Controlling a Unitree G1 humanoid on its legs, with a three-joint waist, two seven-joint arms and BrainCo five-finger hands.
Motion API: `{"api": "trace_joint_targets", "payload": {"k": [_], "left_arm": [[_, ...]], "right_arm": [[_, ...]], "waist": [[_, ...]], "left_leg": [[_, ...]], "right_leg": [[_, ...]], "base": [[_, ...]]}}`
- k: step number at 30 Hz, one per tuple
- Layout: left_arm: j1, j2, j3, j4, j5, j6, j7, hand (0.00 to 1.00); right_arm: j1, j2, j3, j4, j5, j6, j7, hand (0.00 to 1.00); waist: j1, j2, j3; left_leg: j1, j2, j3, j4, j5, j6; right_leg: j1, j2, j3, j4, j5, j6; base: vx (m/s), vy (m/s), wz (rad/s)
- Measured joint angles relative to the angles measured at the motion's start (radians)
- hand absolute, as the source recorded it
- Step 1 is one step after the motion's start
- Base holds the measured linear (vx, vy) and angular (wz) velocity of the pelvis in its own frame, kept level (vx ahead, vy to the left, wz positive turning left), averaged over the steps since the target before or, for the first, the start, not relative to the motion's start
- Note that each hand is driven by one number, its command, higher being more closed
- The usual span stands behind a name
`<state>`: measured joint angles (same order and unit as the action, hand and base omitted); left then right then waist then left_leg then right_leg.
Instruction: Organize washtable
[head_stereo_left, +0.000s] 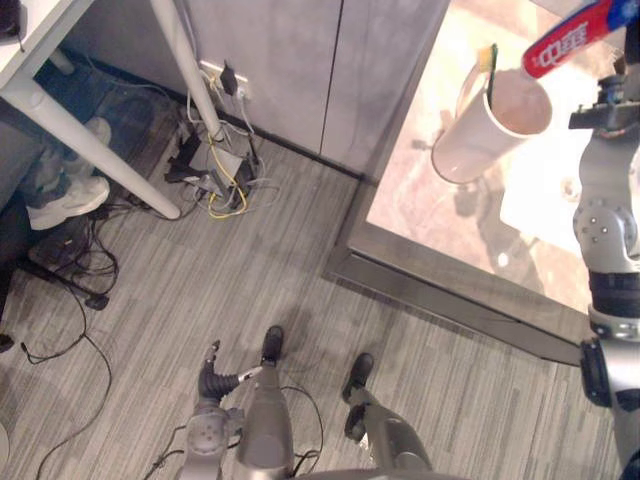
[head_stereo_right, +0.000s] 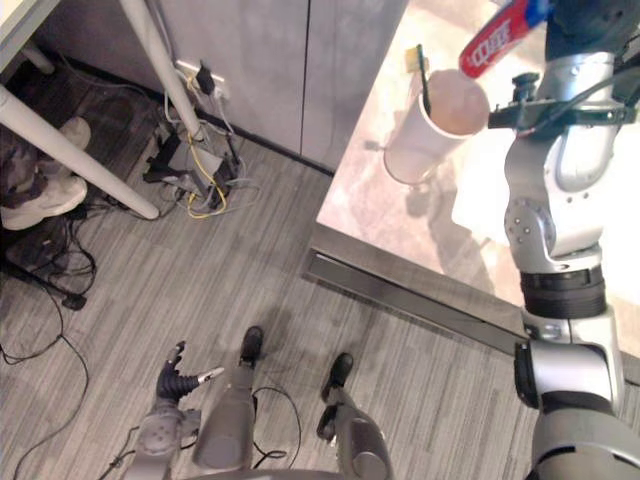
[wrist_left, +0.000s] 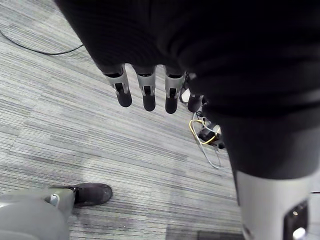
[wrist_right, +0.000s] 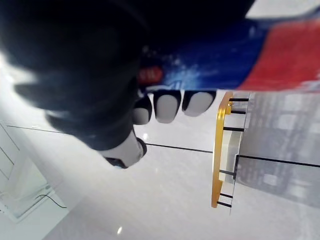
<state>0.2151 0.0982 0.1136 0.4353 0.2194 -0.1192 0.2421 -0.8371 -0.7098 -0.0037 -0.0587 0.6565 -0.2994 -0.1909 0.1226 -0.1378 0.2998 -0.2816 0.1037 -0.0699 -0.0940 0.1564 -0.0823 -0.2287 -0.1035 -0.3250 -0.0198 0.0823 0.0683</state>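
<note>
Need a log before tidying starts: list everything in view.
cup: one, white, on the washtable
toothbrush: one, dark handle, standing in the cup
toothpaste tube: one, red, blue and white, above the cup
washtable: one, mottled beige, at right
desk legs: two, white, at left
cables: tangle, dark, one yellow, by the wall
person's shoes: two, white, under the desk
right hand: curled round the toothpaste tube
left hand: open, low over the floor
</note>
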Motion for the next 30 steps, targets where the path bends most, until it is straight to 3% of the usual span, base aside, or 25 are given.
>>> {"api": "trace_joint_targets", "payload": {"k": [11, 22, 30], "left_arm": [[0.002, 0.001, 0.003, 0.011, 0.001, 0.000, 0.001, 0.00], [0.004, 0.004, 0.007, 0.071, -0.001, -0.001, 0.001, 0.00], [0.004, 0.005, 0.007, 0.091, -0.008, -0.001, 0.000, 0.00]], "right_arm": [[0.046, 0.074, -0.026, 0.000, -0.001, 0.002, -0.001, 1.00], [0.040, 0.075, -0.026, 0.003, 0.001, 0.002, -0.001, 1.00], [-0.018, 0.075, -0.026, 0.016, 0.001, 0.001, -0.002, 1.00]], "waist": [[-0.002, -0.010, -0.061], [-0.003, -0.040, -0.110], [-0.001, -0.042, -0.130]], "left_leg": [[-0.002, 0.000, -0.003, 0.000, 0.001, 0.001], [-0.001, 0.001, -0.004, -0.001, 0.005, 0.003], [-0.002, 0.000, -0.007, -0.001, 0.008, 0.002]], "right_leg": [[0.000, 0.000, -0.001, -0.001, 0.000, 0.000], [0.001, 0.000, -0.002, -0.001, 0.000, -0.001], [0.004, 0.001, -0.006, -0.002, 0.001, -0.002]], "base": [[0.00, 0.000, 0.00], [0.00, 0.000, 0.00], [0.00, 0.000, 0.00]]}}
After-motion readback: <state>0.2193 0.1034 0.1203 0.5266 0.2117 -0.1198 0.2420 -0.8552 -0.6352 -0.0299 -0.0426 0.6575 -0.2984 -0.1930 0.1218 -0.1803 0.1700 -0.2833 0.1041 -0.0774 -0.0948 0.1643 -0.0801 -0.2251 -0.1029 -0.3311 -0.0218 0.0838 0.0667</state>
